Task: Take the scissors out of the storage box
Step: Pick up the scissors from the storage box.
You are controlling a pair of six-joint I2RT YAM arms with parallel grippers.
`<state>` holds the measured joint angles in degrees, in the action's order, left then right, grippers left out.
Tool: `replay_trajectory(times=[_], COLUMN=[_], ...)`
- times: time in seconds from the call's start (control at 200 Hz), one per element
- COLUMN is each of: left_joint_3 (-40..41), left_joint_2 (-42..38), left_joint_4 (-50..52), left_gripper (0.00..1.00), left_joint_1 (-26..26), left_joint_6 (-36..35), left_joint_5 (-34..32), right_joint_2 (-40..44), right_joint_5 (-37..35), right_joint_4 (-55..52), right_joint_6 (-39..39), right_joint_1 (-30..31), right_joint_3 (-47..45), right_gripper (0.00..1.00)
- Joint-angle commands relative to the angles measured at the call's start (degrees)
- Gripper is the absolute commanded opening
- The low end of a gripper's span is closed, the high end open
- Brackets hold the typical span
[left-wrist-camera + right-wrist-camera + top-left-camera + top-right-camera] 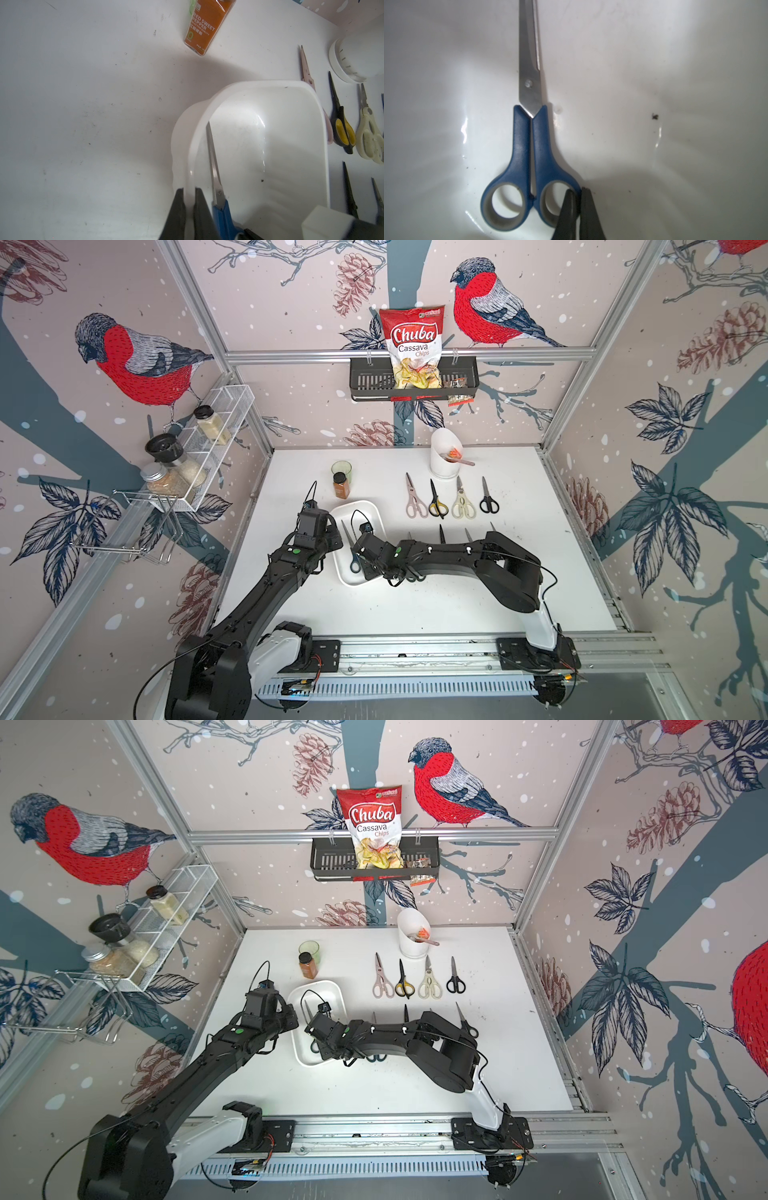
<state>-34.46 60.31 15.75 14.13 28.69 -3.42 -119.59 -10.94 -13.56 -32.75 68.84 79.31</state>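
The blue-handled scissors (525,145) lie flat in the white storage box (376,512), left of centre in both top views. The right tool (577,192) is clenched on one finger loop's rim. The left tool (189,190) grasps the box's rim. Four other pairs (460,494) lie in a row on the tabletop (415,610), to the box's upper right.

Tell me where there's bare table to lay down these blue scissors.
Bare: the white table between the shallow white plastic tub and the aluminium front rail, and right of the small black-handled scissors. Crowded: two scissor rows beside the tub.
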Motion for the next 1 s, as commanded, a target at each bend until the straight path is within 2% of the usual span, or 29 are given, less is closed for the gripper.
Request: replay_trajectory(times=[0.0,0.235,0.57,0.995], left_joint_3=[-0.34,-0.76,-1.40,-4.20], left_joint_2=[-0.37,0.63,3.29,8.00], left_joint_4=[-1.76,-0.81,0.56,4.54], left_gripper=[0.00,0.00,0.00,0.00], left_joint_1=[0.04,0.09,0.11,-1.16], left_joint_6=[-0.22,0.56,0.93,0.73], left_joint_5=[0.45,-1.42,-2.42,-2.99], right_joint_2=[0.22,5.23,7.32,13.34], right_joint_5=[3.25,5.46,8.84,9.51], right_joint_4=[-8.58,-6.83,-5.60,-4.98], right_joint_6=[0.42,0.60,0.45,-0.60], right_joint_1=[-1.09,-2.36,-2.32,-2.24], right_joint_3=[-1.84,-2.85,-2.93,-3.61], right_gripper=[0.00,0.00,0.00,0.00])
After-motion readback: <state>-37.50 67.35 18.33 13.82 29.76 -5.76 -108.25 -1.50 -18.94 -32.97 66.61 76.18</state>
